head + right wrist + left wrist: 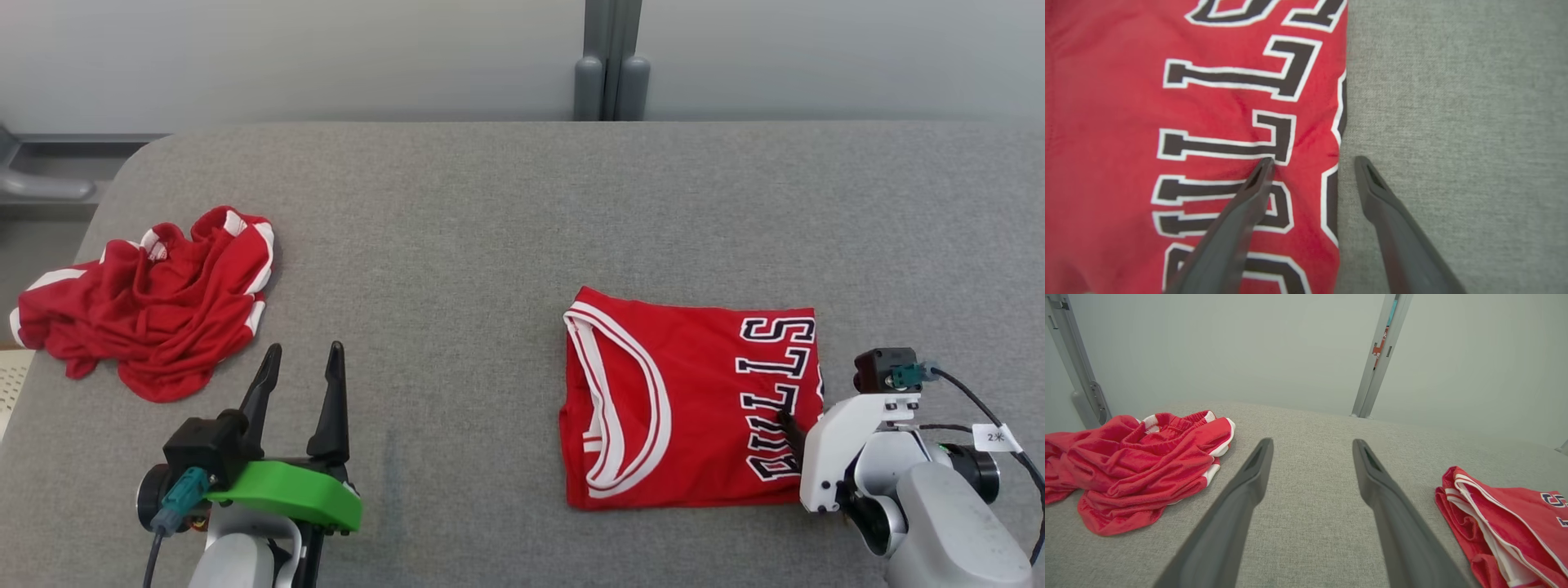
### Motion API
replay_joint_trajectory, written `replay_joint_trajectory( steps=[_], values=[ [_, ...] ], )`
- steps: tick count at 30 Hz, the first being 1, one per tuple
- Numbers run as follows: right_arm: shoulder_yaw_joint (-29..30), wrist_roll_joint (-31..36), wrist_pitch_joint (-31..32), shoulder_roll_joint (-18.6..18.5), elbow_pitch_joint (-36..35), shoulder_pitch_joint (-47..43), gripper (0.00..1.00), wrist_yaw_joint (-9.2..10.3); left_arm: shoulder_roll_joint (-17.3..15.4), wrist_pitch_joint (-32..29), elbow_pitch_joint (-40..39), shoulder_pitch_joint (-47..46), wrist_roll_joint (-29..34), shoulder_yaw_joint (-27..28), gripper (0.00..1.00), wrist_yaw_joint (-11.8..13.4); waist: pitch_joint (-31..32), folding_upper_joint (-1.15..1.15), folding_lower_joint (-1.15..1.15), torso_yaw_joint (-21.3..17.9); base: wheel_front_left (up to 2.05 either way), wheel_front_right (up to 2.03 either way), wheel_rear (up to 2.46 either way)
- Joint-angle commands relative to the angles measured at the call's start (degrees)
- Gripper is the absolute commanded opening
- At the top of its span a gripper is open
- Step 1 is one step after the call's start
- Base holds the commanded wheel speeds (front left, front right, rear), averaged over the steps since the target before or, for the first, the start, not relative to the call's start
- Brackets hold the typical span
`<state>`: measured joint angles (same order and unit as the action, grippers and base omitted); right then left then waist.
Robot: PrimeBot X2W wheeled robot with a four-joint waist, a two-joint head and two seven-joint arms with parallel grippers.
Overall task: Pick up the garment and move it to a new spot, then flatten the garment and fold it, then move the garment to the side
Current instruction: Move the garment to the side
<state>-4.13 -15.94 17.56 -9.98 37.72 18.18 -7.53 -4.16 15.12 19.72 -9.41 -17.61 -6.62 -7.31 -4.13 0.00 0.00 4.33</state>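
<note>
Folded red jersey (pixel 690 400) lies flat on the grey table (pixel 506 204), right of centre on the near side, lettering up. Right gripper (pixel 1312 163) stands spread wide at the jersey's right edge, one finger over the lettering and the other over bare table, holding nothing. Left gripper (pixel 304 351) is also spread wide and empty, above the table just right of a crumpled red garment (pixel 151 302) at the left. The jersey looks thin, light, limp and a bit slick, so its layers will likely slide apart. Best hold, I judge: pinch all layers at the right edge and support the opposite side too.
</note>
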Motion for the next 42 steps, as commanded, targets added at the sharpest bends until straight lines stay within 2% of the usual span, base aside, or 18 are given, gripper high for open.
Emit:
replay_joint_trajectory(
  steps=[1, 2, 3, 4, 5, 7, 10, 16, 21, 26, 33, 42],
  values=[
    [-0.39, -0.33, 1.61, 0.39, 1.87, 0.31, 1.00, 0.09, -0.26, 0.00, -0.20, -1.12, -0.28, 0.03, 1.00, -0.23, -1.08, 0.00, 0.00, 0.79, 0.00, 0.00, 0.00],
    [-1.04, -0.90, 2.88, 0.61, 2.92, 0.54, 1.00, 0.09, -0.30, 0.00, -0.34, -1.25, -0.31, 0.13, 1.00, -0.23, -1.44, 0.00, 0.00, 0.75, 0.00, 0.00, 0.00],
    [-1.71, -1.21, 3.95, 0.57, 3.69, 0.79, 0.94, 0.09, -0.33, 0.00, -0.43, -1.37, -0.29, 0.25, 1.00, -0.23, -1.71, 0.00, 0.00, 0.66, 0.00, 0.00, 0.00],
    [-3.16, -1.40, 4.91, 0.29, 3.96, 1.42, 0.29, 0.09, -0.39, 0.00, -0.55, -1.43, -0.26, 0.36, 1.00, -0.23, -2.18, 0.00, 0.00, 0.37, 0.00, 0.00, 0.00],
    [-5.28, -2.07, 5.63, -0.84, 3.36, 3.31, 0.00, 0.07, -0.44, 0.00, -0.96, -1.57, -0.02, 0.60, 1.00, -0.23, -3.05, 0.00, 0.00, -0.46, 0.00, 0.00, 0.00],
    [-7.21, -2.18, 6.21, -2.95, 2.48, 5.13, 0.00, 0.10, -0.50, 0.00, -1.56, -1.75, 0.23, 0.73, 1.00, -0.23, -3.81, 0.00, 0.00, -1.55, 0.00, 0.00, 0.00],
    [-10.05, -1.45, 6.10, -8.11, -0.04, 9.94, 0.00, 0.17, -0.44, 0.00, -2.62, -2.36, 0.31, 1.11, 1.00, -0.23, -5.34, 0.00, 0.00, -4.36, 0.00, 0.00, 0.00],
    [-12.75, -1.83, 6.99, -15.52, -2.32, 16.76, 0.00, 0.11, -0.72, 0.00, -4.71, -3.74, 0.46, 1.21, 1.00, -0.23, -8.75, 0.00, 0.00, -10.44, 0.00, 0.00, 0.00],
    [-13.08, -0.72, 5.08, -21.50, -2.53, 21.11, 0.00, 0.11, -1.17, 0.00, -6.28, -5.73, 0.66, 0.34, 1.00, -0.23, -12.15, 0.00, 0.00, -14.05, 0.00, 0.00, 0.00],
    [-9.92, 0.50, -0.04, -26.11, -0.86, 23.71, 0.00, 0.11, -1.46, 0.00, -8.30, -8.09, 1.44, -0.79, 1.00, -0.23, -15.76, 0.00, 0.00, -15.66, 0.00, 0.00, 0.00],
    [-5.68, 3.91, -6.19, -27.93, 2.40, 25.32, 0.00, 0.11, -3.22, 0.00, -10.02, -9.85, 2.20, -2.52, 1.00, -0.23, -19.44, 0.00, 0.00, -16.64, 0.00, 0.00, 0.00],
    [0.97, 8.46, -14.89, -28.93, 7.64, 26.12, 0.00, 0.11, -5.39, 0.00, -11.15, -11.57, 2.03, -4.78, 1.00, -0.23, -23.12, 0.00, 0.00, -15.13, 0.00, 0.00, 0.00]
  ],
)
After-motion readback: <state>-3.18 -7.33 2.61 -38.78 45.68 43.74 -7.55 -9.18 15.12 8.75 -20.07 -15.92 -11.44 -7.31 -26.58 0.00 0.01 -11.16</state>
